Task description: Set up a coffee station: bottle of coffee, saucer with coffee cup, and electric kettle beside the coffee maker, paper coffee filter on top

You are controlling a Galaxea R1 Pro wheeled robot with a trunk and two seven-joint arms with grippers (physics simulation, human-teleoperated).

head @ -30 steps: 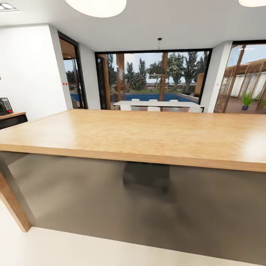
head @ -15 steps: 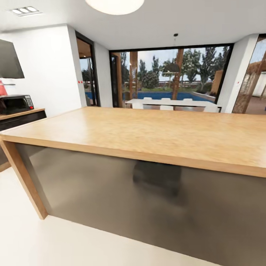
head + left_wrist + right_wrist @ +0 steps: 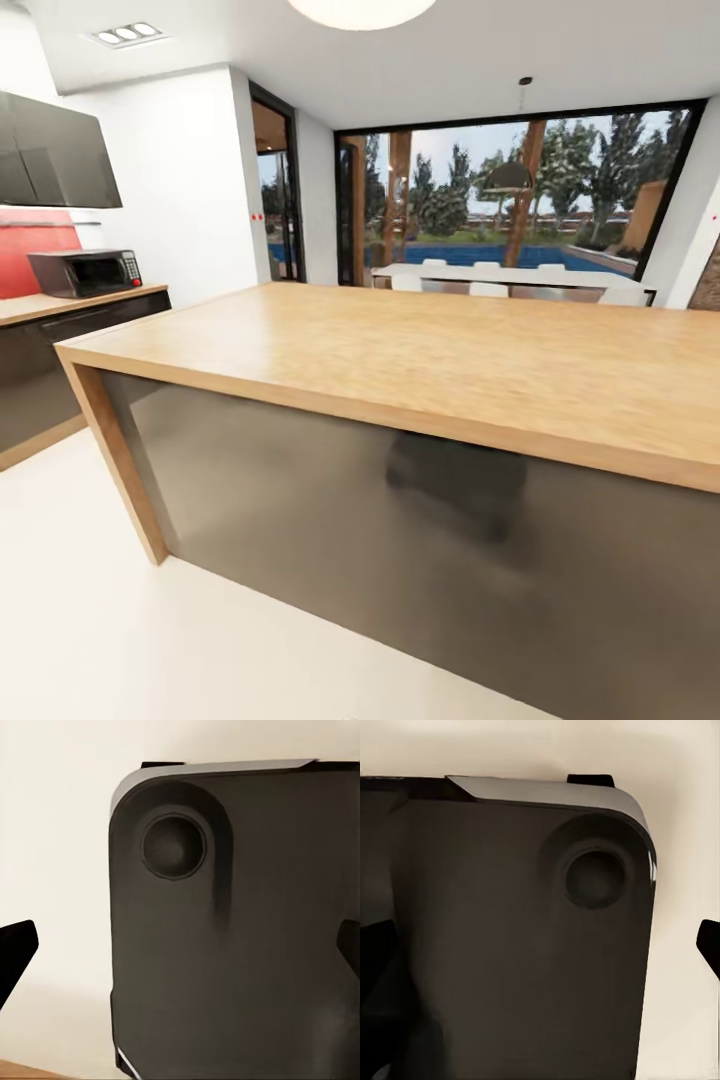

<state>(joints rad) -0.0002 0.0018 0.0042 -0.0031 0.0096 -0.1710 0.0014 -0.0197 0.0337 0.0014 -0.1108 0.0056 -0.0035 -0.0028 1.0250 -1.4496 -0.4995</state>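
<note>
I face a long kitchen island [image 3: 420,350] with a light wooden top and a brushed-metal front. In the left wrist view my left gripper [image 3: 180,952] is open, its dark fingertips [image 3: 15,960] wide apart at the picture's edges, with my own dark base [image 3: 240,930] and pale floor beyond. In the right wrist view my right gripper [image 3: 544,949] is open too, one fingertip [image 3: 711,945] against the pale floor and the other merging with the dark base [image 3: 510,930]. Nothing is held between either pair.
A black microwave [image 3: 85,272] sits on a side counter [image 3: 60,305] at the left, under dark wall cabinets [image 3: 55,150] and a red backsplash. Behind the island are a white dining table [image 3: 500,275] and large windows. White floor [image 3: 100,600] lies left of the island.
The whole head view has swung left, so the camera turned: the island slid right in the picture and the microwave, side counter and wall cabinets came into sight.
</note>
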